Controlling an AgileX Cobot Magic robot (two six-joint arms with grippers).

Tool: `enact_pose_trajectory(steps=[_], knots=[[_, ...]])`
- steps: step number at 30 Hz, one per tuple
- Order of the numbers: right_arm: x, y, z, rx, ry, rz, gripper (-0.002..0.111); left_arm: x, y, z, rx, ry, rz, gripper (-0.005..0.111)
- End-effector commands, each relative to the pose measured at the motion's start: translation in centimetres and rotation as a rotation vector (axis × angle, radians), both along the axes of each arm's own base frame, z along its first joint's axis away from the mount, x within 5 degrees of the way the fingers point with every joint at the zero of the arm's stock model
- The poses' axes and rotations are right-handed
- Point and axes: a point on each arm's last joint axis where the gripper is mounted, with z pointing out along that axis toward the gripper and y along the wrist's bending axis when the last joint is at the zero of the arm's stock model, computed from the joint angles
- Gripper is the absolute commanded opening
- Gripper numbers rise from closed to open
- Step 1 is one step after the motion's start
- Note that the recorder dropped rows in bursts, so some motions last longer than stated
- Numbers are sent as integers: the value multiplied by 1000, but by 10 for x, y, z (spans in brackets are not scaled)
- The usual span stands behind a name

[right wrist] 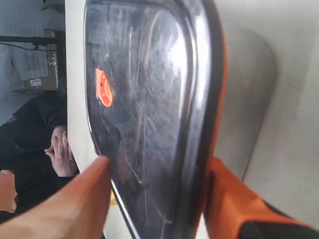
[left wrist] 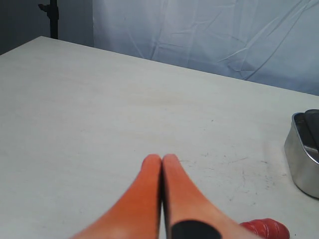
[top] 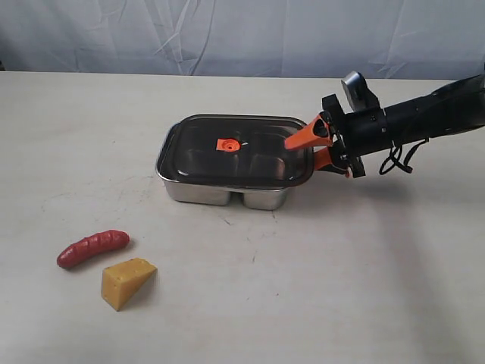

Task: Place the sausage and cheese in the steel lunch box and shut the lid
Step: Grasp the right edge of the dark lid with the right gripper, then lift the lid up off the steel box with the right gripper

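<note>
Right wrist view has the right gripper (right wrist: pixel 149 199) astride one edge of the lid (right wrist: pixel 149 99). One orange finger (right wrist: pixel 65 204) lies over the lid's dark top and the other (right wrist: pixel 234 204) lies outside its orange-sealed rim. The jaws stand wide apart; whether they are pressing on the lid cannot be told.

In the exterior view that gripper (top: pixel 305 152) reaches in from the right and meets the lid (top: pixel 250 163) at its right end. The lid lies flat on the steel lunch box (top: pixel 197 191) with its orange centre tab (top: pixel 227 144) facing up. Lid and box both have their long axis running left to right.

The left gripper (left wrist: pixel 160 160) shows only in its own wrist view. Its two orange fingers are pressed together with nothing between them, and it is above bare table.

The sausage (top: pixel 92 248) lies on the table near and to the left of the box, well apart from it. Its long axis runs from near left to far right. The cheese (top: pixel 127 282) sits just near and to the right of the sausage, not touching it, with its thin edge pointing right.

The table (top: pixel 364 288) is pale, matt and lightly scuffed. A creased blue-grey cloth backdrop (top: pixel 227 34) hangs along its far side. Beyond the table, the right wrist view shows a person in dark clothing (right wrist: pixel 30 149).
</note>
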Motion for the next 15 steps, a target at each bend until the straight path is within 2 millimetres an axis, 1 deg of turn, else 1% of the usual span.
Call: enact_pose_trajectory(steps=[1,2,4,15], knots=[[0,0,2,7,-11,20,20,0,0,0,5,-13,4,0],[0,0,2,6,-11,21,8,0,0,0,5,-13,4,0],[0,0,3,5,-13,23,-1,0,0,0,5,-13,4,0],[-4,-3,-1,-44,-22,78,-1,0,0,0,5,-13,4,0]])
